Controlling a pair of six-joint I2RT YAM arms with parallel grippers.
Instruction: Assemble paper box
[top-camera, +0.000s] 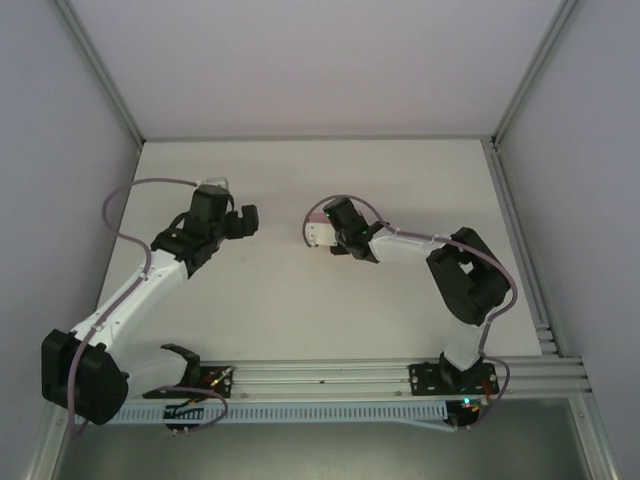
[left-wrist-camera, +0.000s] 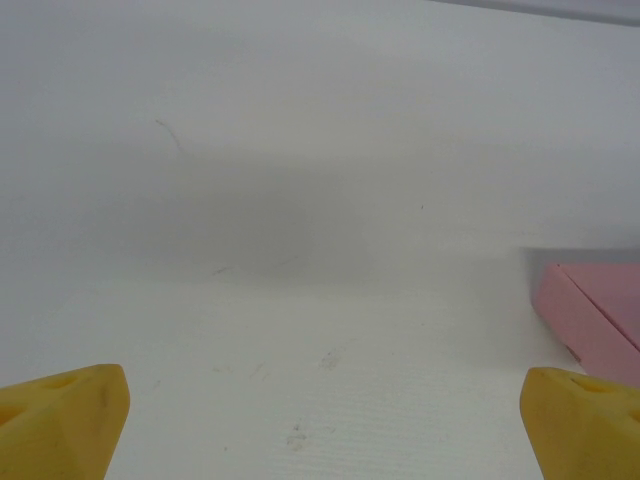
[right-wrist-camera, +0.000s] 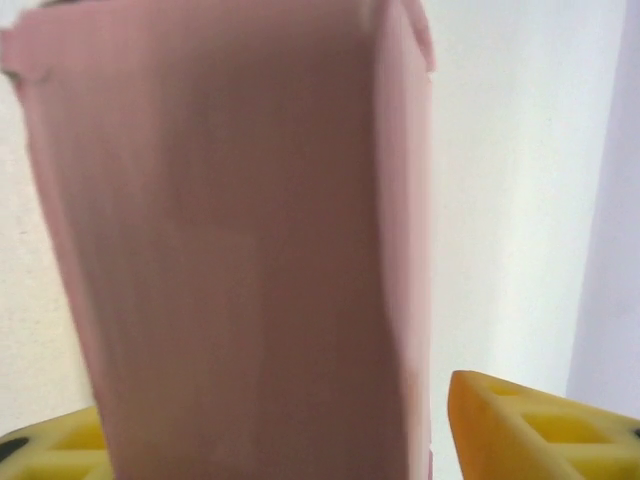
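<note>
Lying on the white table (top-camera: 400, 180), the pink folded-card paper box (right-wrist-camera: 240, 250) runs lengthwise straight out from the right gripper (right-wrist-camera: 265, 410), its jaws parted loosely around it; left gripper (left-wrist-camera: 325, 380) gapes wide nearby.

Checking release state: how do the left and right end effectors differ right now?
The yellow-fingered left end effector has nothing between its fingers, just bare white table; the right end effector straddles the pink paper box. The left's fingers stand wide apart; the right's sit closer in, one finger narrowly clear of the box. Both are open, with yellow fingers.
</note>
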